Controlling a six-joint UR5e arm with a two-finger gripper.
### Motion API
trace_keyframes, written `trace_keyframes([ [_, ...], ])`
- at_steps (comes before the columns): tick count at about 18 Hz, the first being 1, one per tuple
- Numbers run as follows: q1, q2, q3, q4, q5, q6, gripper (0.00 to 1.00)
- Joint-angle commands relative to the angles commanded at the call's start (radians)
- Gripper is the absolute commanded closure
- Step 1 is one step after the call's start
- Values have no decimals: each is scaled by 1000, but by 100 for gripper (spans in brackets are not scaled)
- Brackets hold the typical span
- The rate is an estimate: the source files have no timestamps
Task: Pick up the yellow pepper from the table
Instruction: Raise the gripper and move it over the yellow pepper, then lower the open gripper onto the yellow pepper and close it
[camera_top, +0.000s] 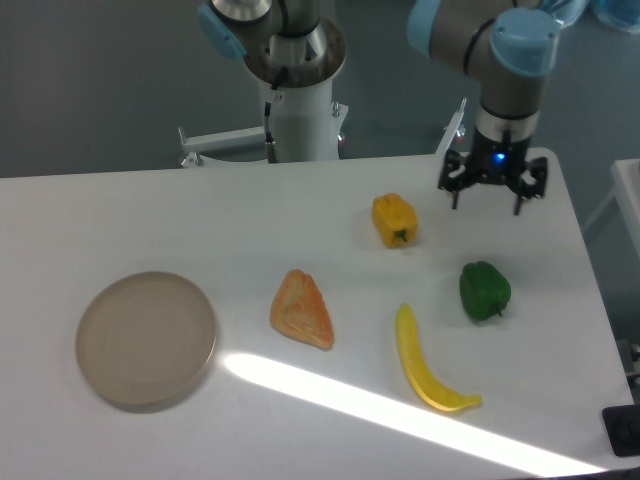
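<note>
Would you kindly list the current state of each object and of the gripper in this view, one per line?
Two-finger gripper: open, empty, above the table's far right.
Small blocky orange-yellow bell pepper: lying on the white table, not grasped, left of the gripper.
Green bell pepper: resting on the table, untouched.
Long curved yellow banana-like piece: lying flat.
Orange wedge-shaped piece: lying flat.
Round beige plate: empty.

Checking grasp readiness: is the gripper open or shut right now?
Open. The gripper hangs with its fingers spread apart and nothing between them, up and to the right of the yellow pepper, not touching it.
</note>
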Motion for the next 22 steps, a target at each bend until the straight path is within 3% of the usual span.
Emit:
trace_keyframes([
  [4,-8,34,-118,84,-35,-14,0],
  [6,-9,43,-149,97,-38,-23,0],
  [11,-17,51,-181,107,-37,-28,0],
  [18,-46,26,-220,212,-34,-88,0],
  [22,-51,19,-221,218,-31,-91,0],
])
